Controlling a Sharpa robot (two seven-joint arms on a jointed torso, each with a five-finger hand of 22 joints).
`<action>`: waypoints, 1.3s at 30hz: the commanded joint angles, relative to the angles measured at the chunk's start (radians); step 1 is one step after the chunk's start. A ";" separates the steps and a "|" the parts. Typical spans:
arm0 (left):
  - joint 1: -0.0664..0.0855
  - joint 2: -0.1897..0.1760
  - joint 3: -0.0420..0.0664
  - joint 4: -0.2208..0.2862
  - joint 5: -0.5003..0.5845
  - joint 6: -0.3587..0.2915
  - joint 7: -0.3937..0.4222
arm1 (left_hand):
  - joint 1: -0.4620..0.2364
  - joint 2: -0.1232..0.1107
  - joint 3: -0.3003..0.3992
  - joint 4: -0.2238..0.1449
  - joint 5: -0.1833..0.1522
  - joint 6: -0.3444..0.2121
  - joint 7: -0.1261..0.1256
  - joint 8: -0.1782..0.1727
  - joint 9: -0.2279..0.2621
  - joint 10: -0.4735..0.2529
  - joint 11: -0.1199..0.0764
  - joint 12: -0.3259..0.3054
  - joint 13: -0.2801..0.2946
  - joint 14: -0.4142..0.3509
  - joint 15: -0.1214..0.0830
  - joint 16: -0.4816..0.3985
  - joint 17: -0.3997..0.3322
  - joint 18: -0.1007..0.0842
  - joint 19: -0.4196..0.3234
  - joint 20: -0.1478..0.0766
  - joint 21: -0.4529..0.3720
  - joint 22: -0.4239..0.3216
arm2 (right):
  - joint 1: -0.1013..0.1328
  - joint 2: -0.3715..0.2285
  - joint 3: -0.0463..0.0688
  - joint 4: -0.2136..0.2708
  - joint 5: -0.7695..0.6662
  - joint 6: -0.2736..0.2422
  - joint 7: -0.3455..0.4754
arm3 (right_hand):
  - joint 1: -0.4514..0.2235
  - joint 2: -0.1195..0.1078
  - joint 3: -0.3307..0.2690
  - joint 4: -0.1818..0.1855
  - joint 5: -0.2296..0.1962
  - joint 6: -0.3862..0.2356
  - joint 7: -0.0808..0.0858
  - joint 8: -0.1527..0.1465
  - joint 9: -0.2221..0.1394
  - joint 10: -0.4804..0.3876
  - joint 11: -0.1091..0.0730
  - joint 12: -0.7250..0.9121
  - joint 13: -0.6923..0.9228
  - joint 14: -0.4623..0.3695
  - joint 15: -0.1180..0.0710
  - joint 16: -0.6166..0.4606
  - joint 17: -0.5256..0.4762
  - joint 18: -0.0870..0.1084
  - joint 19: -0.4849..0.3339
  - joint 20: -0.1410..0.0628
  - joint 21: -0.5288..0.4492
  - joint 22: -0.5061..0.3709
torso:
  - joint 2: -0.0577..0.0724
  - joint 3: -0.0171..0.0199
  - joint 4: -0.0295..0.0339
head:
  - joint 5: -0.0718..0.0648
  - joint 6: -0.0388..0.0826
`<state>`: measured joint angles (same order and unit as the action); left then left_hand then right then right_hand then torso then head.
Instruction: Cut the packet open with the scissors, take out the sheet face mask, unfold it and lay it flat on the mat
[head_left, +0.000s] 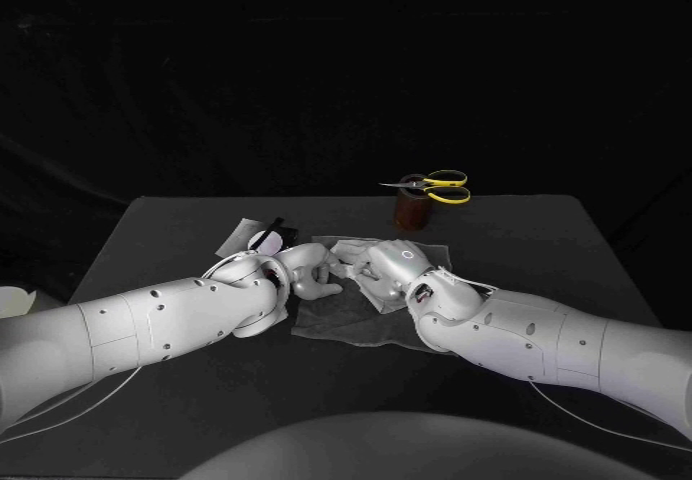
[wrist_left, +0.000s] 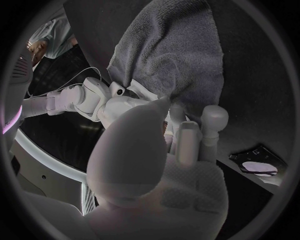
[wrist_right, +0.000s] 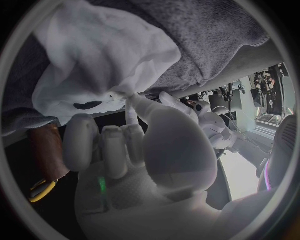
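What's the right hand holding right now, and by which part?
The right hand pinches the white sheet face mask by an edge, over the grey cloth mat.

Yellow handles are shown on the steel-bladed scissors (head_left: 437, 185) at upper centre of the head view, above a brown cylindrical holder (head_left: 413, 213). The white fabric sheet face mask (wrist_right: 106, 55) is marked by a dark oval spot. The terry-cloth mat (head_left: 339, 325) is plain grey; the flat dark packet (head_left: 257, 238) bears a pale oval; the matte table (head_left: 548, 250) is black.
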<state>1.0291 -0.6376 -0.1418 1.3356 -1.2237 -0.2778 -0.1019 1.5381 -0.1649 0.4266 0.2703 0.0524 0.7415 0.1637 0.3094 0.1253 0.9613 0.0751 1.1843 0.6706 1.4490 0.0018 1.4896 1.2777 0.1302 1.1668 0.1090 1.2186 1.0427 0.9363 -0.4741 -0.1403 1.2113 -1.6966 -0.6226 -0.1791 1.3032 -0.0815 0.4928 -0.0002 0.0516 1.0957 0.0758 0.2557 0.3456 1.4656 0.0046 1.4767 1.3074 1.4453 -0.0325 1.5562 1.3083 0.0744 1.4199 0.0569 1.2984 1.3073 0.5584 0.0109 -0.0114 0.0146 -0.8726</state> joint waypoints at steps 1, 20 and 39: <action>0.001 0.001 0.000 0.002 0.007 0.026 -0.008 | -0.003 -0.010 0.006 0.002 -0.004 -0.002 0.000 -0.001 -0.001 -0.003 -0.001 -0.001 0.001 -0.001 0.008 0.002 0.002 0.000 -0.008 0.000 -0.001 0.001 | 0.001 0.003 0.000 -0.003 -0.026 0.023 -0.022 | 0.005 0.008 0.009 0.000 -0.003 0.006 0.000 0.006 0.003 0.080 -0.007 0.005 0.210 0.122 -0.027 0.005 0.252 -0.008 0.002 -0.005 0.003 0.129 | 0.000 -0.0004 0.0002 | 0.000 0.000; 0.001 0.000 0.000 0.002 0.017 0.035 -0.013 | -0.004 -0.010 0.008 0.002 -0.004 0.000 0.000 -0.001 -0.001 -0.002 -0.001 0.000 0.003 -0.002 0.008 0.002 -0.001 0.000 -0.009 0.000 -0.002 0.000 | 0.002 0.008 0.001 -0.002 -0.048 -0.022 -0.025 | -0.014 0.028 0.058 -0.003 -0.003 0.023 -0.011 0.051 0.038 0.091 -0.016 0.040 0.231 0.124 -0.036 0.011 0.259 -0.017 0.022 -0.014 0.036 0.149 | 0.000 0.0010 0.0000 | 0.000 0.000; 0.002 -0.004 -0.001 0.004 0.016 0.052 -0.028 | -0.006 -0.010 0.010 0.001 -0.004 0.002 0.001 -0.002 -0.001 0.000 0.000 0.003 0.007 -0.002 0.009 0.002 -0.001 0.000 -0.009 0.001 -0.002 0.000 | 0.012 -0.025 0.006 0.030 0.100 -0.089 -0.017 | -0.028 0.031 0.074 0.003 -0.003 0.023 -0.016 0.064 0.052 0.094 -0.020 0.049 0.237 0.125 -0.039 0.012 0.260 -0.017 0.023 -0.017 0.037 0.151 | 0.000 0.0001 0.0000 | 0.001 0.000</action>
<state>1.0326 -0.6397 -0.1407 1.3381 -1.2110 -0.2546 -0.1154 1.5348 -0.1681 0.4293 0.2732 0.0524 0.7416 0.1632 0.3092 0.1227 0.9615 0.0753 1.1841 0.6741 1.4450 0.0055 1.4889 1.2752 0.1300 1.1668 0.1090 1.2180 1.0419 0.9471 -0.4978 -0.1349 1.2420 -1.6568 -0.6875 -0.1948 1.2819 -0.0504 0.5604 0.0014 0.0462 1.1108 0.0637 0.2918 0.3626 1.4670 -0.0107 1.5210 1.3073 1.4382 -0.0401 1.5642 1.3083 0.0683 1.4374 0.0391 1.3332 1.3075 0.5585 0.0115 -0.0118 0.0162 -0.8726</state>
